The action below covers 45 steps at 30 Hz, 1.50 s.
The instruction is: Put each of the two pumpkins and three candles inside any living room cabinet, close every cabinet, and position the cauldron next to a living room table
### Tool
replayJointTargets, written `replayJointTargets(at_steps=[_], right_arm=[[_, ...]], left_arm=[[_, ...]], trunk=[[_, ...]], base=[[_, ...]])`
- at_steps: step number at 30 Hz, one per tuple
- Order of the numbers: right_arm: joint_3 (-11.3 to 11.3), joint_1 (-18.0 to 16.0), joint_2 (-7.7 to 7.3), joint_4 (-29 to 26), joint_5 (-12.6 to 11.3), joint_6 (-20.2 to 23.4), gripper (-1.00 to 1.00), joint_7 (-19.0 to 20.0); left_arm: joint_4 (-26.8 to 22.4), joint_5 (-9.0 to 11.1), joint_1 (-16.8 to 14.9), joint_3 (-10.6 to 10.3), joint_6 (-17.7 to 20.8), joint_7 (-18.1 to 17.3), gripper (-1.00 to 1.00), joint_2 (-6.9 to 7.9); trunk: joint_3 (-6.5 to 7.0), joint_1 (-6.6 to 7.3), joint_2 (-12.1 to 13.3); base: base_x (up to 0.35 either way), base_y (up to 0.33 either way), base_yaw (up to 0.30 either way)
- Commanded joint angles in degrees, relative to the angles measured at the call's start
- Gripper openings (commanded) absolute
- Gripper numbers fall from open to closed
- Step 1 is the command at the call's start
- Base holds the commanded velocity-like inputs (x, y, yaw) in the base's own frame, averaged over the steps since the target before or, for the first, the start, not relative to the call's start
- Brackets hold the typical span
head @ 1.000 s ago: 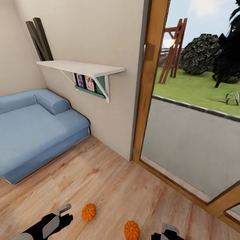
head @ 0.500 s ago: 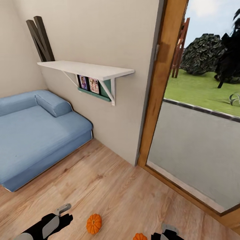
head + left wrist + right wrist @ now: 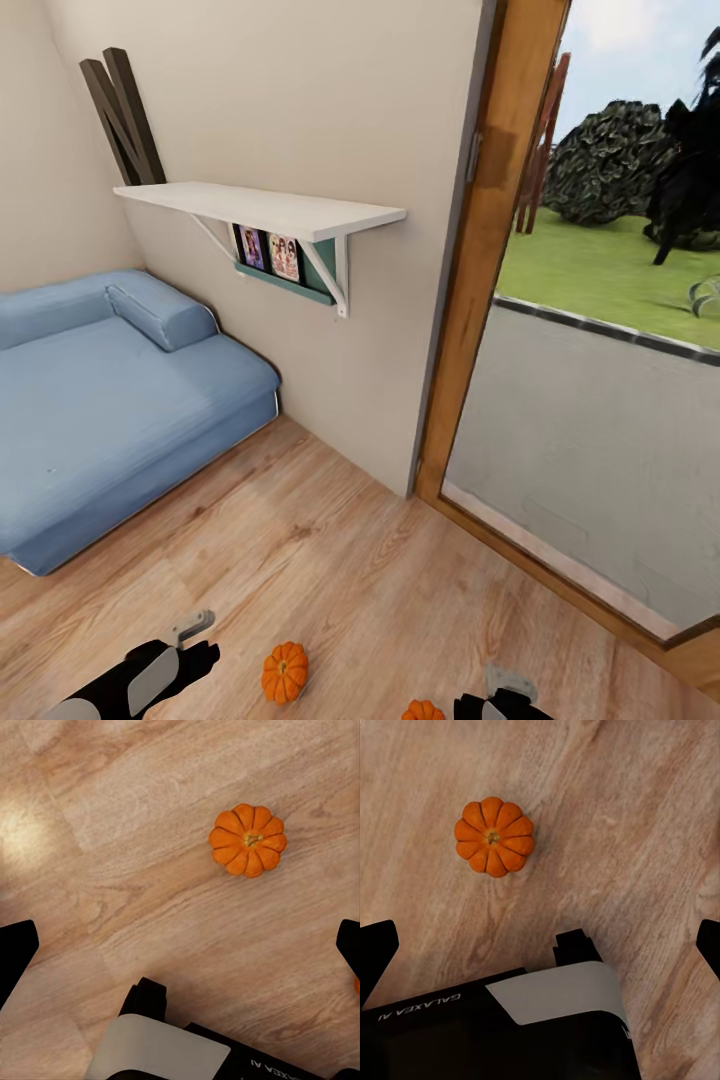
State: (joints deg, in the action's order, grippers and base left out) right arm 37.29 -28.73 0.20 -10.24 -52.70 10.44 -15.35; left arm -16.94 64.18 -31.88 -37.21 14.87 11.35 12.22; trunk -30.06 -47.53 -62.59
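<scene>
Lettering on the arm housings

We read "GALAXEA AI" (upside down) on the black right arm housing [image 3: 472, 1035]; the left's lettering is cut off.

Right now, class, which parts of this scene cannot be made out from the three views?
- Right pumpkin, head view: cut off by the bottom edge.
- Right gripper, head view: mostly cut off by the bottom edge; open or shut is unclear.
- Left gripper, head view: finger spacing is unclear.
- Photos under the shelf: too small to read.
- Sofa: cut off by the left edge.
</scene>
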Motion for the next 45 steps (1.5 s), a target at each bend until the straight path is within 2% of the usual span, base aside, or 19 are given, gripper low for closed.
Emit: replayJointTargets(at_steps=[1, 15, 17, 19, 20, 21, 22, 23, 24, 26, 27, 30, 34, 36, 39, 41, 42, 45], right_arm=[[0.3, 0.0, -0.02, -0.1, -0.2, 0.3, 1.00, -0.4], [0.2, 0.0, -0.11, -0.1, -0.3, -1.5, 1.00, -0.4], [0.2, 0.0, -0.09, -0.1, -0.3, -2.8, 1.00, -0.3], [0.2, 0.0, -0.08, -0.1, -0.4, -3.5, 1.00, 0.4], [0.2, 0.0, -0.06, -0.1, -0.4, -3.7, 1.00, 1.2], [0.2, 0.0, -0.05, -0.1, -0.4, -3.8, 1.00, 1.7], [0.2, 0.0, -0.06, 0.0, -0.4, -4.0, 1.00, 3.0], [0.2, 0.0, -0.06, 0.0, -0.4, -4.3, 1.00, 4.2], [0.2, 0.0, -0.08, 0.0, -0.4, -4.8, 1.00, 5.9], [0.2, 0.0, -0.10, 0.0, -0.4, -5.3, 1.00, 7.1], [0.2, 0.0, -0.10, 0.0, -0.4, -5.6, 1.00, 7.4], [0.2, 0.0, -0.09, 0.0, -0.4, -6.9, 1.00, 7.8], [0.2, 0.0, -0.06, 0.1, -0.4, -8.2, 1.00, 7.9], [0.1, 0.0, -0.07, 0.2, -0.4, -8.4, 1.00, 8.0], [0.0, 0.0, -0.04, 0.2, -0.4, -8.5, 1.00, 8.4], [0.0, 0.0, -0.05, 0.1, -0.4, -8.5, 1.00, 9.5], [-0.1, 0.0, -0.08, 0.2, -0.5, -8.5, 1.00, 11.3], [-0.3, 0.0, -0.22, 0.6, -0.7, -9.2, 1.00, 14.3]], left_arm=[[-0.2, 0.5, 0.0, -0.4, 0.2, 0.4, 1.00, 0.07], [-1.0, 0.7, -0.1, -0.5, 1.2, 0.0, 1.00, -0.09], [-3.1, 0.8, -0.5, -0.6, 4.9, -0.1, 1.00, 0.02], [-7.9, 0.7, -1.2, -0.4, 12.6, 0.0, 1.00, 0.68], [-11.1, 0.7, -1.5, 0.1, 16.4, 0.0, 1.00, 1.70], [-12.9, 0.7, -1.6, 0.6, 18.0, 0.0, 1.00, 2.31], [-16.7, 0.8, -1.7, 2.1, 20.6, 0.0, 1.00, 3.56], [-20.5, 0.8, -1.8, 4.2, 22.3, 0.1, 1.00, 4.64], [-25.5, 0.9, -1.7, 7.6, 24.4, 0.2, 1.00, 5.67], [-29.7, 0.9, -1.7, 11.0, 28.3, 0.3, 1.00, 6.32], [-30.9, 0.9, -1.7, 12.1, 30.6, 0.3, 1.00, 6.48], [-32.4, 0.8, -1.7, 13.6, 34.4, 0.2, 1.00, 6.67], [-32.9, 1.0, -1.7, 14.1, 35.7, 0.0, 1.00, 6.42], [-33.0, 2.1, -1.6, 14.1, 36.0, -0.1, 1.00, 6.31], [-33.1, 5.7, -1.6, 14.2, 36.3, -0.2, 1.00, 6.44], [-33.1, 7.4, -1.6, 14.1, 36.4, -0.2, 1.00, 6.48], [-33.1, 8.4, -1.6, 14.1, 36.4, -0.2, 1.00, 6.45], [-33.1, 9.2, -1.6, 14.0, 36.5, -0.2, 1.00, 6.38]], trunk=[[-0.06, 0.00, 0.0], [-0.06, 0.00, 0.0], [-0.06, 0.00, 0.0], [-0.06, 0.00, 0.0], [-0.06, 0.00, 0.0], [-0.24, -0.22, -0.4], [-0.42, -0.44, -0.8], [-0.59, -0.66, -1.2], [-0.77, -0.88, -1.6], [-1.13, -1.32, -2.4], [-1.31, -1.54, -2.8], [-1.85, -2.20, -4.0], [-2.57, -3.08, -5.7], [-2.93, -3.51, -6.5], [-3.47, -4.17, -7.7], [-3.83, -4.61, -8.5], [-4.01, -4.83, -8.9], [-4.54, -5.49, -10.1]], base=[[-0.009, 0.000, 0.000], [0.026, 0.036, 0.000], [0.000, 0.000, 0.000], [0.000, 0.000, 0.000], [0.000, 0.000, 0.000], [0.000, 0.000, 0.000], [0.000, 0.000, 0.000], [0.000, 0.000, 0.000], [0.000, 0.000, 0.000], [0.000, 0.000, 0.000], [0.000, 0.000, 0.000], [0.000, 0.000, 0.000], [0.000, 0.000, 0.000], [0.000, 0.000, 0.000], [0.000, 0.000, 0.000], [0.000, 0.000, 0.000], [0.000, 0.000, 0.000], [0.000, 0.000, 0.000]])
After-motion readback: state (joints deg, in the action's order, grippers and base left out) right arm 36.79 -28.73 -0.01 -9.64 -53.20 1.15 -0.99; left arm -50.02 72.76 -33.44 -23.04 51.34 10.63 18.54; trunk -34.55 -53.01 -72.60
